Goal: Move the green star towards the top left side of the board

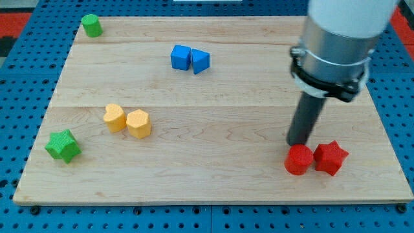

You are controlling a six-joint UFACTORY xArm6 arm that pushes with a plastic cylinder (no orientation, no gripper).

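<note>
Green star [63, 145], board's lower-left corner

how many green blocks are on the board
2. The green star sits near the board's bottom-left corner in the view, and the green cylinder stands at the top-left corner. The arm covers part of the view's top right, so something could be hidden there.

The arm's pale upper body [349, 19] is cut off by the view's top edge at one o'clock. My tip's very end [298, 145] hides behind the red cylinder [299, 160].
</note>
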